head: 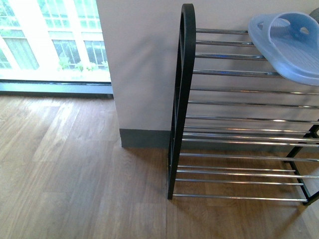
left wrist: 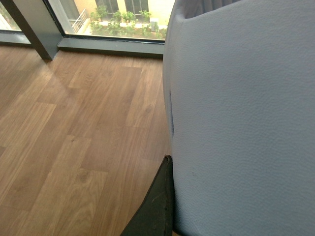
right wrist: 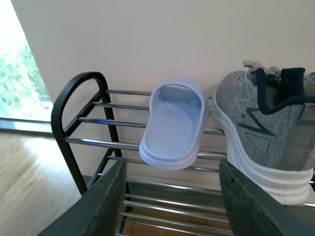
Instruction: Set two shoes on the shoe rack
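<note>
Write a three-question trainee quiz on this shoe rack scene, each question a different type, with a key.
1. True or false: the pale blue open-toed slide sandal lies on the top tier of the black-framed shoe rack with chrome rods.
2. Multiple choice: in the right wrist view, what sits next to the sandal on that tier? A) a brown boot B) a grey knit sneaker with thick white sole C) a red slipper
3. Fill in: the right claw has its jaws ____ and holds nothing.

Key: 1 true; 2 B; 3 open
</note>
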Robot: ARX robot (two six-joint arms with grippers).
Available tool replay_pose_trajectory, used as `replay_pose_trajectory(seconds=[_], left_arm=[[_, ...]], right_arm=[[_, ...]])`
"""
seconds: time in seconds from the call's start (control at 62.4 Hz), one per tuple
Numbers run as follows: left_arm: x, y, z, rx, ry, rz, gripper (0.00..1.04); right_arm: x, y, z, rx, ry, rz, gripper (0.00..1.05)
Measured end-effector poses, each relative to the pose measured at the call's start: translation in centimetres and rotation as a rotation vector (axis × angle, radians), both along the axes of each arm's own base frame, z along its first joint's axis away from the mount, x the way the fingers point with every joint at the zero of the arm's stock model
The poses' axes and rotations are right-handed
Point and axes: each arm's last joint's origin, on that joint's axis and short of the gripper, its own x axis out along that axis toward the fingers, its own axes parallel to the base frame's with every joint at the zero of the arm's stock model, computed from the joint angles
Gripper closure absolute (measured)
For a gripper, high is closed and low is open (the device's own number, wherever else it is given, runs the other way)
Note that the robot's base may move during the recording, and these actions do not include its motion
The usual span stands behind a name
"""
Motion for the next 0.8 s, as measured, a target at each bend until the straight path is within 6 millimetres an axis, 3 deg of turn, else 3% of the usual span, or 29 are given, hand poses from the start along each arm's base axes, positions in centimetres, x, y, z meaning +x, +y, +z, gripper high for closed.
replay_pose_trajectory(seconds=[0.289,0.401,0.802], left_arm=[[0.0,0.0,0.0,0.000,0.000,0.000,1.03],[0.0,0.0,0.0,0.000,0.000,0.000,1.03],[0.0,0.0,0.0,0.000,0.000,0.000,1.03]], right_arm=[[-1.5,1.2,-1.5,-0.014,0.001,0.006,1.04],[-2.1,2.3,-2.0,-0.018,0.000,0.011,1.03],[-3.3,2.4,-2.7,-0.019,-0.028,0.007,1.03]])
